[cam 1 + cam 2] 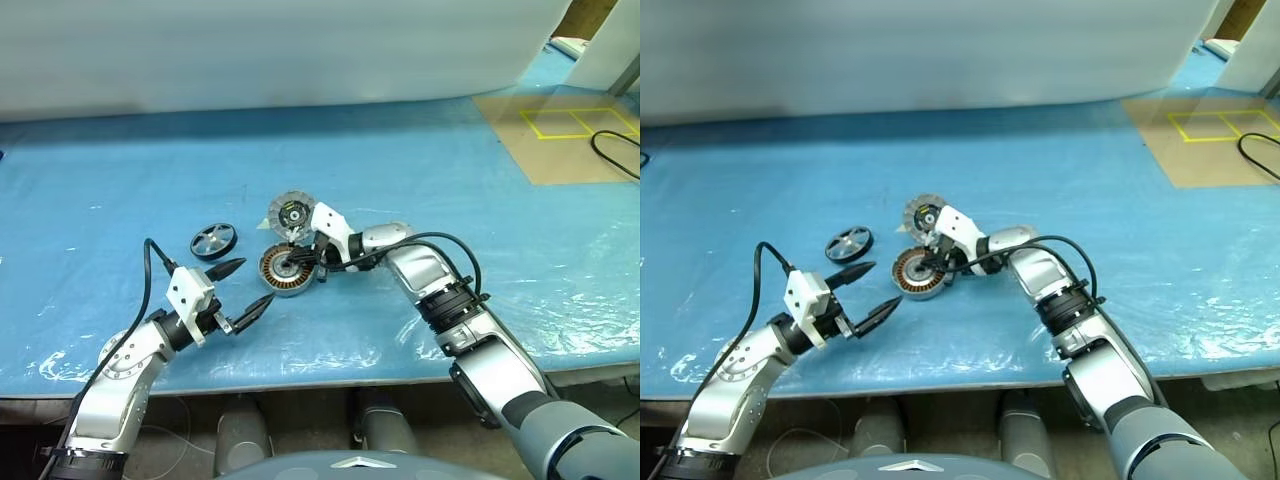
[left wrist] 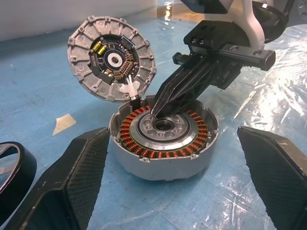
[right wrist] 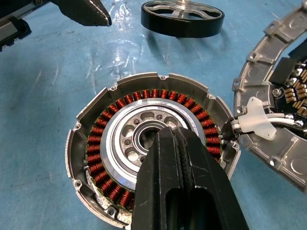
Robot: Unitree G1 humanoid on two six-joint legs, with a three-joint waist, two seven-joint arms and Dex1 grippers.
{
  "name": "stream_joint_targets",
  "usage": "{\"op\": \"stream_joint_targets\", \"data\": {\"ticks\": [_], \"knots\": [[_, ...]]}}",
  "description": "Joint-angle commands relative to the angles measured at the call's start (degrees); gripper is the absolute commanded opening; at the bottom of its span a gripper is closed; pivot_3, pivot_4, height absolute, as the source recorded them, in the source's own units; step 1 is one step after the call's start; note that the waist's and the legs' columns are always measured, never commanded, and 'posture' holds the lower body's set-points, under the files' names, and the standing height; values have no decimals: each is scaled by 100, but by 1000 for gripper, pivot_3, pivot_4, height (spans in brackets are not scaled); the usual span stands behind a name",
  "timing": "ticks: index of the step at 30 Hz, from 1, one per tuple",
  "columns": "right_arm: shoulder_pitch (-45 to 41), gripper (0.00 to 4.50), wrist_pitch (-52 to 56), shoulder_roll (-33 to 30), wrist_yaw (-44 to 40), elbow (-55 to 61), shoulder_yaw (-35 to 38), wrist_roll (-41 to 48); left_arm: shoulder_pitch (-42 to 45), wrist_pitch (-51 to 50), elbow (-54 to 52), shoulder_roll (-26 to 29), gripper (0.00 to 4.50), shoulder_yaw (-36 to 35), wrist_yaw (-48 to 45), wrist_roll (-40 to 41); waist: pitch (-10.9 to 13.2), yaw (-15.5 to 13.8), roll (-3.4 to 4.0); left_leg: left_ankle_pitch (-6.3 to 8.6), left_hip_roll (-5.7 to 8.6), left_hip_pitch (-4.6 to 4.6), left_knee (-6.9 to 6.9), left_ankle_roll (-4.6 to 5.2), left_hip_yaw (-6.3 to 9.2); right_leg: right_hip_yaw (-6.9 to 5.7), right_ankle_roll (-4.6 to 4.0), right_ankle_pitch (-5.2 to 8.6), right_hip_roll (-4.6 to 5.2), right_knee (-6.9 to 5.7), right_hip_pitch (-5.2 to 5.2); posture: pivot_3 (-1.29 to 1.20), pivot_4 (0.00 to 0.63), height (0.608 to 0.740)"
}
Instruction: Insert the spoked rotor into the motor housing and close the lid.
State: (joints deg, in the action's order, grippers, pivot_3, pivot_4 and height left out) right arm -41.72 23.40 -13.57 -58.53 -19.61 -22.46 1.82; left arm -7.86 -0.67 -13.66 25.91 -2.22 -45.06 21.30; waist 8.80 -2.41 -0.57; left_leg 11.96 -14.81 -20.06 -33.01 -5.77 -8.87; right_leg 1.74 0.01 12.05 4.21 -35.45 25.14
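Observation:
The motor housing (image 1: 284,272) lies open on the blue sheet, its copper windings ringing a metal hub (image 3: 144,136). The lid (image 1: 291,213) stands tilted up from the housing's far edge, ribbed face with dark centre showing (image 2: 111,57). My right gripper (image 1: 297,263) is shut, empty, and its tips rest in the housing's hub (image 2: 156,111). The spoked rotor (image 1: 213,240) lies flat on the sheet to the left of the housing, beyond the left gripper. My left gripper (image 1: 245,285) is open and empty, just left of the housing and pointing at it.
A brown board (image 1: 560,135) with yellow tape outlines lies at the far right, with a black cable (image 1: 612,152) beside it. A white wall panel (image 1: 280,50) backs the table. The table's front edge (image 1: 330,372) runs just below the arms.

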Motion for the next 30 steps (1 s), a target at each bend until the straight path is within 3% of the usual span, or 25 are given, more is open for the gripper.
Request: {"op": "stream_joint_targets", "data": {"ticks": [1,23,30], "knots": [[21,17,-82,16,-4,213,-122,-76,22,60,-57,35,4500,-27,-40,13,0,1,0,0,0,0,0,0,0,0,0,0,0,0,0,0,150,740],[154,17,-628,-211,-521,849,613,803,-48,108,76,-140,4500,-399,316,81,0,1,0,0,0,-4,0,1,0,0,0,0,-1,3,2,0,150,740],[308,17,-541,-503,-686,1167,559,912,585,-409,230,398,4500,-757,118,392,0,-7,-1,0,0,-1,0,1,1,0,0,0,-1,-1,1,0,150,740]]}}
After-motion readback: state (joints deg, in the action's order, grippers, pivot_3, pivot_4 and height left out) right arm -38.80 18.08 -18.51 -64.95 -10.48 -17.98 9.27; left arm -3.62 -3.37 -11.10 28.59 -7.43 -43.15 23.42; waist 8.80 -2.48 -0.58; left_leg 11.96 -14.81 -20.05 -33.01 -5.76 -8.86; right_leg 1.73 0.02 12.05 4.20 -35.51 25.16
